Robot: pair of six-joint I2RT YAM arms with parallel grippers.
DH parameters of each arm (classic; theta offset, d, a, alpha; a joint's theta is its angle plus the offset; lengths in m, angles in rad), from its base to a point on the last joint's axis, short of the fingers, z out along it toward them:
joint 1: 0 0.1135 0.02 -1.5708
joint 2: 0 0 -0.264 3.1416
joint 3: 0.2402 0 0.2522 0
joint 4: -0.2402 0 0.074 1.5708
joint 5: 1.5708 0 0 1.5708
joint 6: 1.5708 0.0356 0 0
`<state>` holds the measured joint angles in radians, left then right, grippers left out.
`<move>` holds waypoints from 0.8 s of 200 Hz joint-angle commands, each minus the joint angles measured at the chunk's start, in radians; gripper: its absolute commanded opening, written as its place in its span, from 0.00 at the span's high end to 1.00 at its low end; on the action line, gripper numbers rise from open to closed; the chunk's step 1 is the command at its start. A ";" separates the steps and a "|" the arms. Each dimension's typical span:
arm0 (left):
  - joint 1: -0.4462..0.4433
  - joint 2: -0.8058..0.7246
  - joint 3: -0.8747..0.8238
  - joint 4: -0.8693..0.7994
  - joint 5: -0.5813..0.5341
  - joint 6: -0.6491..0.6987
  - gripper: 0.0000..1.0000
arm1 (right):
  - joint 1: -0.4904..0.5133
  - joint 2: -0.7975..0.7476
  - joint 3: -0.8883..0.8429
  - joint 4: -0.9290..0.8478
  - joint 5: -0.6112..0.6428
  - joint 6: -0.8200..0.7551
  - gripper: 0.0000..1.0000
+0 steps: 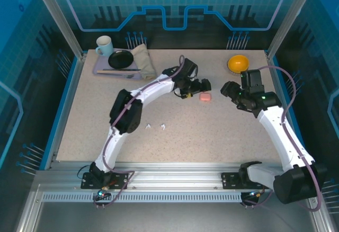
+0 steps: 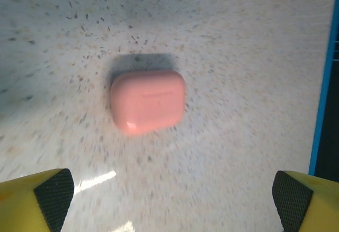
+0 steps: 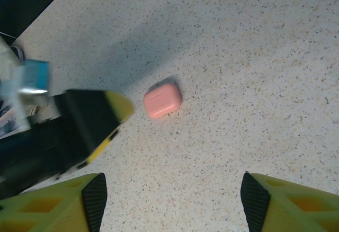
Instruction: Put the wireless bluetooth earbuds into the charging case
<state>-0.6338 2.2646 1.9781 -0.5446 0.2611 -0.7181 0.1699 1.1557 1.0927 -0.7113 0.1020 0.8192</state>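
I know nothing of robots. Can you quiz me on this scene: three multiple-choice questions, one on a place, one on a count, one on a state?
1. Where is the pink charging case? A) in the left gripper B) on the table C) in the right gripper
2. How many white earbuds lie on the table? A) one B) two C) five
3. The left gripper is: A) shut on the case B) shut on an earbud C) open, empty
1 B: it lies free on the table. 2 B: two white specks, side by side. 3 C: its jaws stand wide apart, nothing between.
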 commanded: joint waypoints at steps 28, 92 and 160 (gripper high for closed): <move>0.133 -0.460 -0.303 0.017 -0.170 0.095 0.01 | 0.141 0.235 0.115 -0.011 0.031 0.002 0.29; 0.477 -0.716 -0.651 0.103 -0.057 0.048 0.01 | 0.323 0.869 0.698 -0.087 0.123 -0.050 0.29; 0.563 -0.722 -0.692 0.086 0.004 0.054 0.01 | 0.325 1.455 1.440 -0.295 0.068 -0.166 0.29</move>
<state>-0.0978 1.5673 1.2900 -0.4473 0.2153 -0.6556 0.4969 2.5011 2.3802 -0.8749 0.1913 0.7006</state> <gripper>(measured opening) 0.990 0.709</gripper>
